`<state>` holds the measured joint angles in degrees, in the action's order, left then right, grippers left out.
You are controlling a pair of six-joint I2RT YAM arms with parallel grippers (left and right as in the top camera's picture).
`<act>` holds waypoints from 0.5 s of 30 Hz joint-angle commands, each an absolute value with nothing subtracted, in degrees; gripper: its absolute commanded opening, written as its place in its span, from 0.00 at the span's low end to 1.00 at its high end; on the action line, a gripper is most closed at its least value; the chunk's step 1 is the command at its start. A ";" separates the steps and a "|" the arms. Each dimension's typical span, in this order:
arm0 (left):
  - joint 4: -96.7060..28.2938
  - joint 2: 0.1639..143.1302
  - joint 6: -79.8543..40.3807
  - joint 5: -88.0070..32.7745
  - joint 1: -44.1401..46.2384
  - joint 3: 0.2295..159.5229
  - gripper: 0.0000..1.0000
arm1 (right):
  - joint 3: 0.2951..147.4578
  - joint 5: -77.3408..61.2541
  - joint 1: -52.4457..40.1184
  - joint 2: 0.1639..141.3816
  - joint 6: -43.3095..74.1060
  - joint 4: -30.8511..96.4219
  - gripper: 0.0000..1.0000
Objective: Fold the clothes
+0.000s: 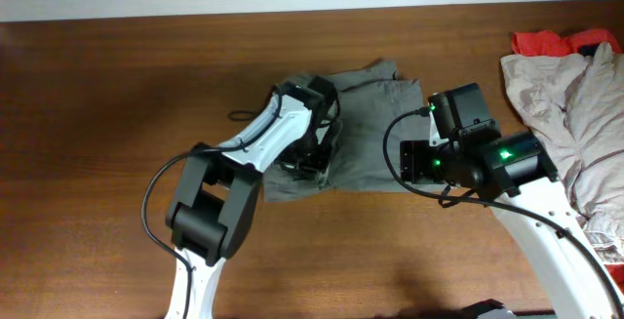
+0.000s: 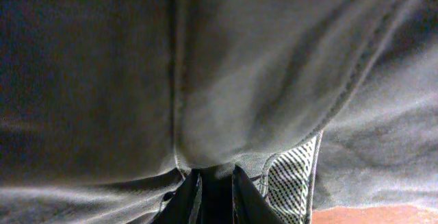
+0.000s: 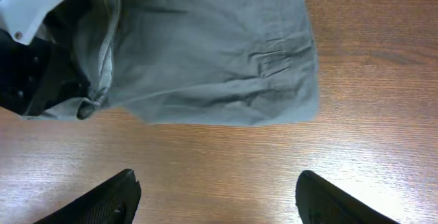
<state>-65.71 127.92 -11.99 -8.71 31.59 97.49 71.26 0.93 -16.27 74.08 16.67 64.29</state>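
The left end effector (image 2: 219,195) clamps the shorts (image 1: 375,124) — likely to fold them over; right end effector (image 3: 215,196) spread wide, empty.

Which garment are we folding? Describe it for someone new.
On the wooden table, look at the middle. The grey-olive shorts lie there, pinched by the left hand; unlike the pale beige garment and red cloth heaped far right, they are darker and mostly flat.
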 commanded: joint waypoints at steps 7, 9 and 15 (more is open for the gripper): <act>-72.31 127.13 -10.61 -6.13 30.55 109.21 0.17 | 71.31 0.58 -16.12 73.21 16.71 64.99 0.78; -72.47 126.50 -10.61 -3.55 29.41 112.25 0.25 | 71.31 0.60 -16.12 73.21 16.71 65.28 0.78; -63.66 126.82 -9.39 -1.04 26.92 113.32 0.32 | 71.31 0.58 -16.12 73.21 16.73 65.36 0.78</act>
